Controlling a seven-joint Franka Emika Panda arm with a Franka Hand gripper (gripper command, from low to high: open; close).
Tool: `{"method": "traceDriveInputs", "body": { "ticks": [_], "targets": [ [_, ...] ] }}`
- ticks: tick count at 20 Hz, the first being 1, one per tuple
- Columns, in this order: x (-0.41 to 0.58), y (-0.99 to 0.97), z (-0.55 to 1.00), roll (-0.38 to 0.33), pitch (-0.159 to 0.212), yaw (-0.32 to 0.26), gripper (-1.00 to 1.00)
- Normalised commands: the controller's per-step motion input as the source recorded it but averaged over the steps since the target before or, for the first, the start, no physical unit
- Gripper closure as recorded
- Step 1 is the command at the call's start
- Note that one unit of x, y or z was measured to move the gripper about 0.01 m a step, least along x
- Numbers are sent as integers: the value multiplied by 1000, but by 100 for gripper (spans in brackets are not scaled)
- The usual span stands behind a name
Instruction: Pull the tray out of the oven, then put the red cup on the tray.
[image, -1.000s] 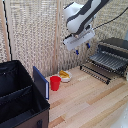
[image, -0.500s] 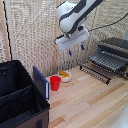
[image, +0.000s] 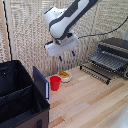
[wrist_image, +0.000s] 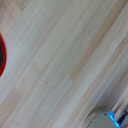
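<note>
The red cup (image: 55, 83) stands upright on the wooden table, beside the black bin. My gripper (image: 66, 55) hangs in the air above and to the exterior view's right of the cup, fingers pointing down and apart, holding nothing. The oven (image: 116, 52) sits at the exterior view's right with its door down and the ribbed tray (image: 107, 61) drawn out in front. In the wrist view a red rim of the cup (wrist_image: 2, 55) shows at the picture's edge over the wood.
A large black bin (image: 20, 97) fills the exterior view's lower left. A white bowl with yellow contents (image: 65, 76) rests just behind the cup. A reed screen backs the table. A cable runs from my gripper over the oven.
The arm has swung toward the exterior view's left, away from the oven and toward the cup and bowl. The tray stays drawn out.
</note>
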Motion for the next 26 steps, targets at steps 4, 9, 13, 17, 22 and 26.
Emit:
{"method": "traceDriveInputs", "body": {
  "ticks": [4, 9, 13, 17, 22, 26],
  "targets": [
    [-119, 100, -59, 280, -88, -137, -100],
    [-110, 0, -271, 293, -69, -121, -100],
    [-172, -53, -560, 208, -4, -70, -100],
    [-176, -36, -644, 154, 9, -24, -100],
    [-172, -31, -568, 104, 33, -1, -100],
    [-137, -69, -604, 107, -2, 32, -100]
  ]
}}
